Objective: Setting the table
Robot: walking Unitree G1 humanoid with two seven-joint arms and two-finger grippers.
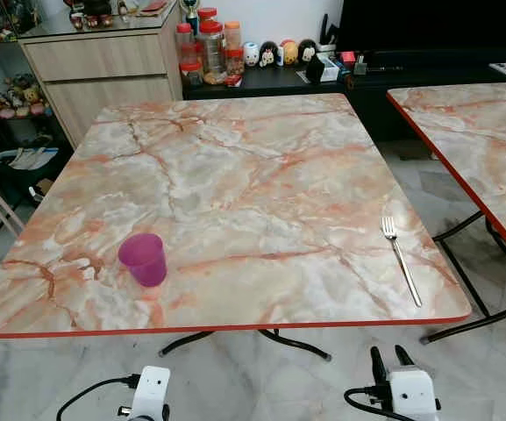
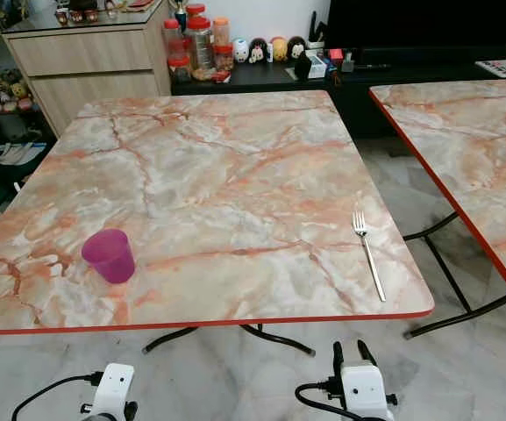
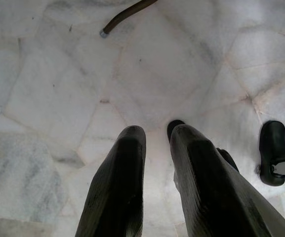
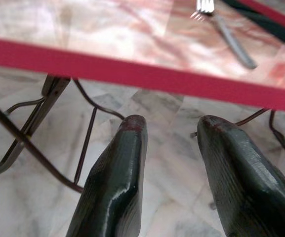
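- Marble table (image 1: pixel 261 175) fills the middle of the head view; the purple cup (image 1: pixel 144 259) stands upright at lower left, and the fork (image 1: pixel 401 260) lies flat at lower right, well apart from it.
- Right gripper (image 4: pixel 169 131) sits below the table's red edge, fingers spread with nothing between them, the fork up ahead on the tabletop.
- Left gripper (image 3: pixel 157 136) hangs over the floor, fingers slightly parted, empty.
- To do this well, I'd say: lift the right arm clear of the edge first, then come down on the fork's handle, not the tines.
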